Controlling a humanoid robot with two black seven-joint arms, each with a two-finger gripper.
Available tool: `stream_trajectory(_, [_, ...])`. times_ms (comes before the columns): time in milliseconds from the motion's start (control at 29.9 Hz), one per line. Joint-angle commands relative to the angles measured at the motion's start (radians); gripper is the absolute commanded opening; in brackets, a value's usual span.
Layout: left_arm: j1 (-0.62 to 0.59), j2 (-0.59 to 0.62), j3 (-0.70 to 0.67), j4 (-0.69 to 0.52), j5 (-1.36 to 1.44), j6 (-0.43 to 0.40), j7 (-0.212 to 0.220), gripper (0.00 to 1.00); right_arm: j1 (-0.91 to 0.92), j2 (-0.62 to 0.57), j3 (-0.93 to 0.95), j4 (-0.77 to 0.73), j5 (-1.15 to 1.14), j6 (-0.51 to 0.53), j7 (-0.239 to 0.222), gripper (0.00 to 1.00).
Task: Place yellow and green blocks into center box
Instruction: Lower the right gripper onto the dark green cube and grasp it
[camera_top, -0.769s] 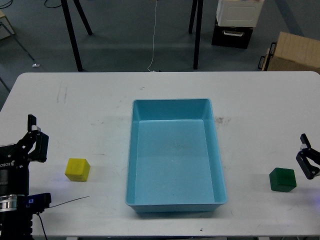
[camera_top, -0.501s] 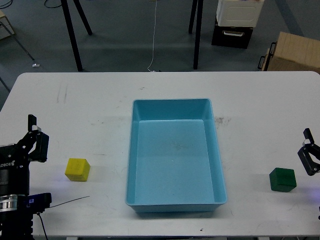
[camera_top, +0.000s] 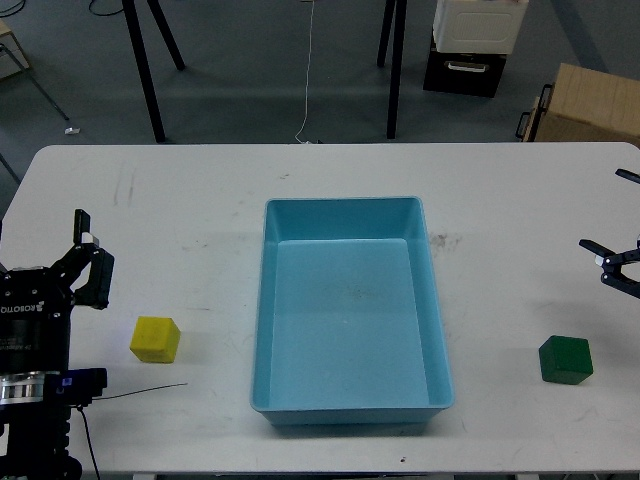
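Both blocks lie outside the empty blue box (camera_top: 349, 310) at frame centre: yellow block (camera_top: 155, 338) lower left, green block (camera_top: 566, 359) lower right. Left tool (camera_top: 88, 262) and right tool (camera_top: 618, 255) stand apart; each should descend squarely over its block.

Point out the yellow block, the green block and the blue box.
yellow block (camera_top: 155, 338), head view, on its top face.
green block (camera_top: 566, 359), head view, on its top face.
blue box (camera_top: 346, 203), head view, on its far rim.
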Motion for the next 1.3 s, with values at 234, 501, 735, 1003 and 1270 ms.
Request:
stream_trajectory(234, [-0.004, -0.002, 0.035, 0.025, 0.016, 0.0, -0.002, 1.0, 0.731, -0.119, -0.839, 0.013, -0.521, 0.233, -0.118, 1.0])
stream_trajectory(501, [-0.002, -0.004, 0.036, 0.046, 0.019, 0.0, -0.002, 1.0, 0.852, -0.094, -1.092, 0.015, -0.727, 0.233, -0.134, 1.0])
stream_trajectory(735, [-0.004, -0.002, 0.036, 0.072, 0.019, 0.0, 0.0, 1.0, 0.853, -0.019, -1.123, 0.015, -0.756, 0.233, -0.149, 1.0])
stream_trajectory(1003, [-0.019, -0.002, 0.036, 0.109, 0.019, 0.0, 0.0, 1.0, 0.803, 0.058, -1.124, 0.003, -0.758, 0.233, -0.151, 0.99])
stream_trajectory(1270, [-0.028, -0.004, 0.036, 0.146, 0.019, 0.0, 0.0, 1.0, 0.798, 0.071, -1.123, 0.003, -0.758, 0.233, -0.172, 0.3])
